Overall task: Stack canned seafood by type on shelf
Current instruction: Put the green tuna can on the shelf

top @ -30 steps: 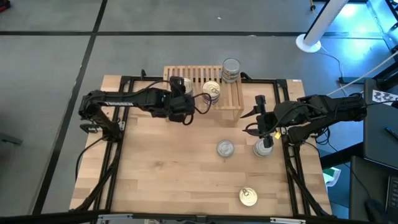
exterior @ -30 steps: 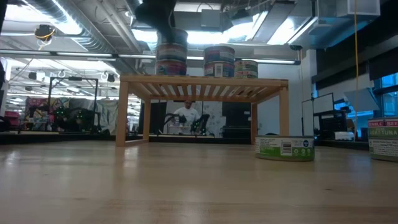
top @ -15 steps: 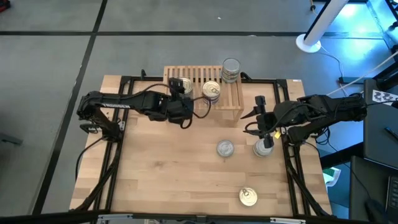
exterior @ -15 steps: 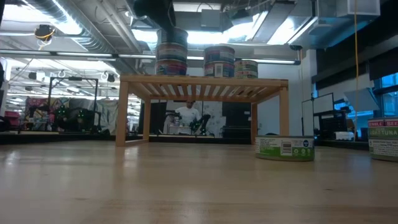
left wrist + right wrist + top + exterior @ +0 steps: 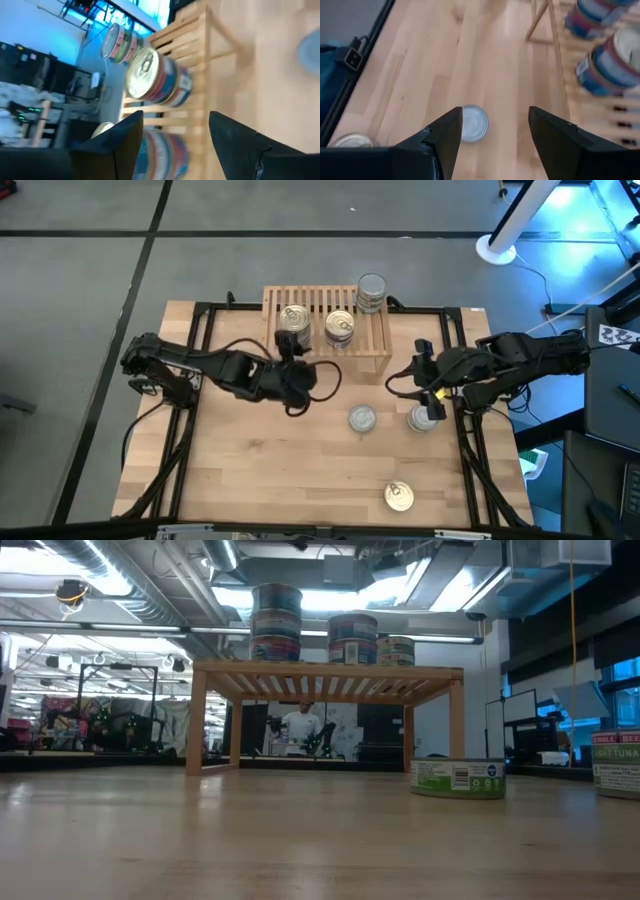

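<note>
Counted three stacks of cans on the shelf [image 5: 372, 345]: tallest stack [image 5: 276, 623] at one end, middle stack [image 5: 352, 638] beside it, lowest stack [image 5: 396, 650] at the other end, all upright on the slats. Could not tell the exact number of tins in each.

Counted three loose cans on the table [image 5: 250, 470]: silver can [image 5: 362, 418] in front of the shelf, second can [image 5: 424, 420] just beside it toward the right arm, gold can [image 5: 399, 497] well apart near the front edge.

Counted two arms, one pincer each. Left gripper [image 5: 175, 117] hung just in front of the shelf, facing the stacks, fingers spread wide, nothing between them. Right gripper [image 5: 495, 112] hovered over the table above the second can, fingers likewise parted and empty, silver can lying on the wood ahead of them, untouched.

Saw one person standing in the room beyond the shelf's legs, in the low view.
</note>
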`<state>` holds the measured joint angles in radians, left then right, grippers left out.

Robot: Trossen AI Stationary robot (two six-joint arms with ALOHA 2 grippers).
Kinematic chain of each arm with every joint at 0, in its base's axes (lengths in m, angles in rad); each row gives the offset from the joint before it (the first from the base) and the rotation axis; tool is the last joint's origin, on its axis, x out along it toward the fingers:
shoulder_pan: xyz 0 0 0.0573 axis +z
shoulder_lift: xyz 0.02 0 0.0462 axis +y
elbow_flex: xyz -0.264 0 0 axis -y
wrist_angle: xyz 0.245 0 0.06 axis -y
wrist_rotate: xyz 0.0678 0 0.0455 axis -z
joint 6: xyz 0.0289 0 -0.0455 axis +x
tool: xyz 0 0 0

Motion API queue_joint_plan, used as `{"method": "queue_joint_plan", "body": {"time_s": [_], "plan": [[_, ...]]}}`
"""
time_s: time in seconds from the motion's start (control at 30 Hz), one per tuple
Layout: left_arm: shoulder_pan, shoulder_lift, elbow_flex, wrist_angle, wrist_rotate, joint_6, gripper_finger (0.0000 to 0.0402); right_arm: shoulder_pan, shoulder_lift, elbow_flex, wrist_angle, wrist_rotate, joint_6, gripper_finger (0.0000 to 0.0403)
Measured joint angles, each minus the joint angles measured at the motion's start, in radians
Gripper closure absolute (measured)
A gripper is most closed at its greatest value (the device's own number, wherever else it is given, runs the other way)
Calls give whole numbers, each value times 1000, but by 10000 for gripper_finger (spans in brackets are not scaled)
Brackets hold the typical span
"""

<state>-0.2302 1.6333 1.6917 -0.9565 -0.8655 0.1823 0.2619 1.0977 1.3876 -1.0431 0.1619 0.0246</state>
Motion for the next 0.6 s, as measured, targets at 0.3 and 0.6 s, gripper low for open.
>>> {"method": "queue_joint_plan", "body": {"time_s": [0.3, 0.6], "plan": [[-45, 18, 0, 85, 171, -497, 178, 0, 0, 0, -90, 1, 6, 173], [-40, 177, 0, 101, 373, -872, 178, 0, -22, -155, -16, -3, 8, 173]]}}
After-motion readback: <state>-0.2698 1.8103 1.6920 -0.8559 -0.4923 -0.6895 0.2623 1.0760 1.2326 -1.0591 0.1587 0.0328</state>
